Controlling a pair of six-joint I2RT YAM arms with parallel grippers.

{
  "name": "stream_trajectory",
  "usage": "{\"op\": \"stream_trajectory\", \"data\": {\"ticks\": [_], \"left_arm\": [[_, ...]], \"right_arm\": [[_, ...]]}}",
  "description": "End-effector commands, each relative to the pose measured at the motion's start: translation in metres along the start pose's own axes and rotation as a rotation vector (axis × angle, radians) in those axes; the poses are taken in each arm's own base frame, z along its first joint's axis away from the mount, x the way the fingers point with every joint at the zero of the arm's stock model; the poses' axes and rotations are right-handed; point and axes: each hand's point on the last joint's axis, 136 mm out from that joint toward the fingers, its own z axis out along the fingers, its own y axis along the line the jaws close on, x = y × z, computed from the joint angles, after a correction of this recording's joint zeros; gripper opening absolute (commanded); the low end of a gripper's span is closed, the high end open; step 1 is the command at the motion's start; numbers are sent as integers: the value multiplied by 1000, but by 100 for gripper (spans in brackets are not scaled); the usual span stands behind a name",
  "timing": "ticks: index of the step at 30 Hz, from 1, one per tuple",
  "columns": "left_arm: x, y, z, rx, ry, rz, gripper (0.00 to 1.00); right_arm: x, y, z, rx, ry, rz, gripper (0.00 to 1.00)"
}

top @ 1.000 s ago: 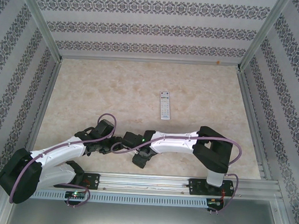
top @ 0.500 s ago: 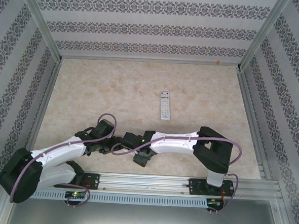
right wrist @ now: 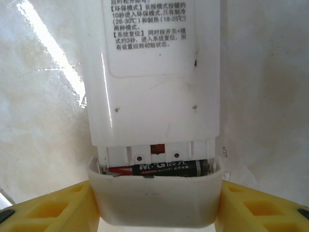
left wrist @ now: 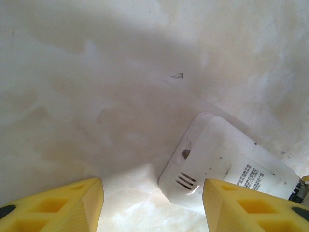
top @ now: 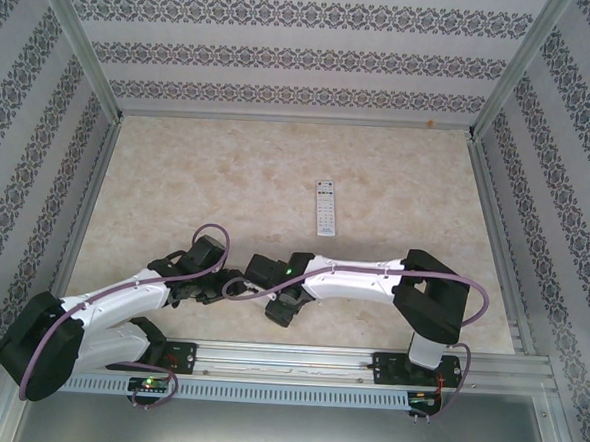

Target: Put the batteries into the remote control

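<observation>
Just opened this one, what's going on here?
Both arms are working low near the front of the table on a white remote lying back up. The right gripper straddles its white end cover, fingers seemingly touching both sides. One black battery lies in the open gap between cover and body. The left gripper hangs open by the remote's other end, not gripping it. A second remote lies farther out.
</observation>
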Motion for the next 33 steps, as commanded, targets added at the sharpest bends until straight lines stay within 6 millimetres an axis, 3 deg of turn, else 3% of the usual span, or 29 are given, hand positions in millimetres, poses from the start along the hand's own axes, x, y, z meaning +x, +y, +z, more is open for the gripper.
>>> {"op": "stream_trajectory", "data": {"ticks": [1,9,16,33], "left_arm": [[5,-1,4,22,10,0,57],[5,-1,5,23,12,-1,57],[5,-1,5,24,10,-1,57],[5,-1,6,23,12,0,57]], "right_arm": [[2,8,-13,-111,5,1,59],[8,16,-12,-220,48,11,60],[7,-5,-5,-111,64,4,61],[6,1,11,-141,100,33,62]]}}
